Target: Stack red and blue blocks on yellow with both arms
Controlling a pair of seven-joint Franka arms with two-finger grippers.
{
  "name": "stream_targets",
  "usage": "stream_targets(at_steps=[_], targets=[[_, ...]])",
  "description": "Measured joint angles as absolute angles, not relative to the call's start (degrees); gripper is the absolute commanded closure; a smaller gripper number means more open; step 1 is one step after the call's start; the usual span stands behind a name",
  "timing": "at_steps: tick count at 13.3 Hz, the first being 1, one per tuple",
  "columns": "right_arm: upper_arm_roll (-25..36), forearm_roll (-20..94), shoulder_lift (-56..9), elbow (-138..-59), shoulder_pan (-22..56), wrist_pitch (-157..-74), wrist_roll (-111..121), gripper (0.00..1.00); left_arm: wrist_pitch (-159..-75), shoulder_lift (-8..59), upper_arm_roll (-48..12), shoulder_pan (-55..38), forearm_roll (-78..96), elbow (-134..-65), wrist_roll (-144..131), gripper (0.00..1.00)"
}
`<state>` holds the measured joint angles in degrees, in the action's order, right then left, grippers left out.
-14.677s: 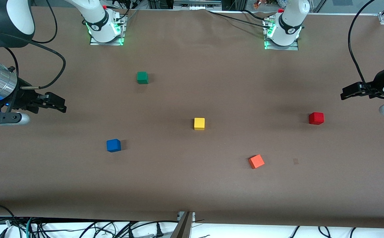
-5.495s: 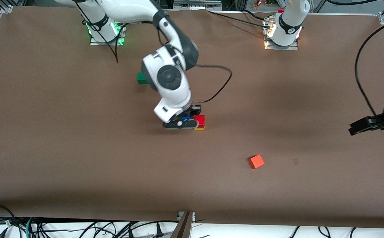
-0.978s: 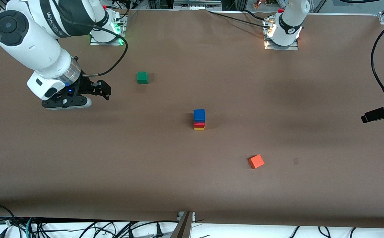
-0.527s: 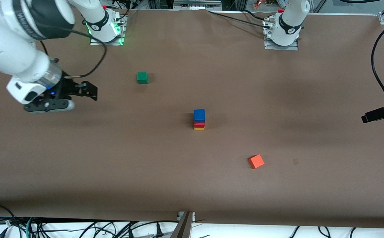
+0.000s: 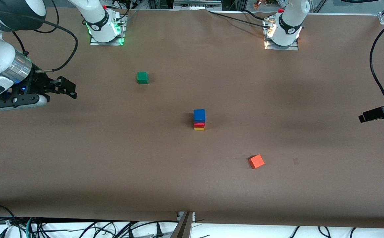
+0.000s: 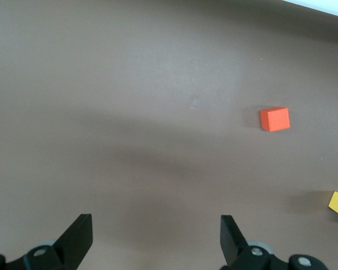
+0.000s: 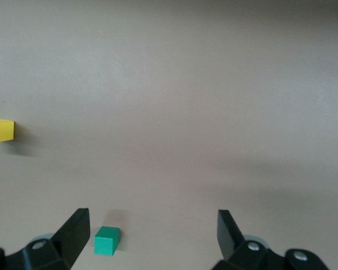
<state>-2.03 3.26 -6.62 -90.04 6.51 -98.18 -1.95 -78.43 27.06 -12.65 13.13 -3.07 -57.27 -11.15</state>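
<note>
Already the blue block tops red on yellow mid-frame; right gripper and left gripper hang wide and empty at the frame's edges.

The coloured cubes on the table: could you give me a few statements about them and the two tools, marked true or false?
1. The blue cube sits on top of the stack. True.
2. The yellow cube lies directly under the blue one. False: the red cube lies between them, and yellow is at the bottom.
3. The orange cube is part of the stack. False: it lies alone on the table, nearer to the front camera than the stack.
4. The right tool is open and holds nothing. True.
5. The left tool grips the green cube. False: it is open and empty at the left arm's end of the table; the green cube rests alone, farther from the camera than the stack.
</note>
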Motion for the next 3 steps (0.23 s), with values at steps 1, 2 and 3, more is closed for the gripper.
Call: stream_targets(at_steps=[1, 2, 3], targets=[[-2.03, 3.21, -6.63, -89.78, 6.51, -98.17, -1.95, 0.0, -78.43, 27.46, -12.65, 13.07, -2.99, -57.48, -11.12, 0.0], [-2.03, 3.16, -6.63, -89.53, 6.5, -98.17, -1.95, 0.0, -78.44, 28.05, -12.68, 12.97, -2.94, -57.6, -11.06, 0.0], [-2.03, 3.06, -6.63, -89.32, 6.5, -98.16, -1.95, 0.0, -78.47, 28.7, -12.76, 12.79, -2.87, -57.65, -11.03, 0.0]])
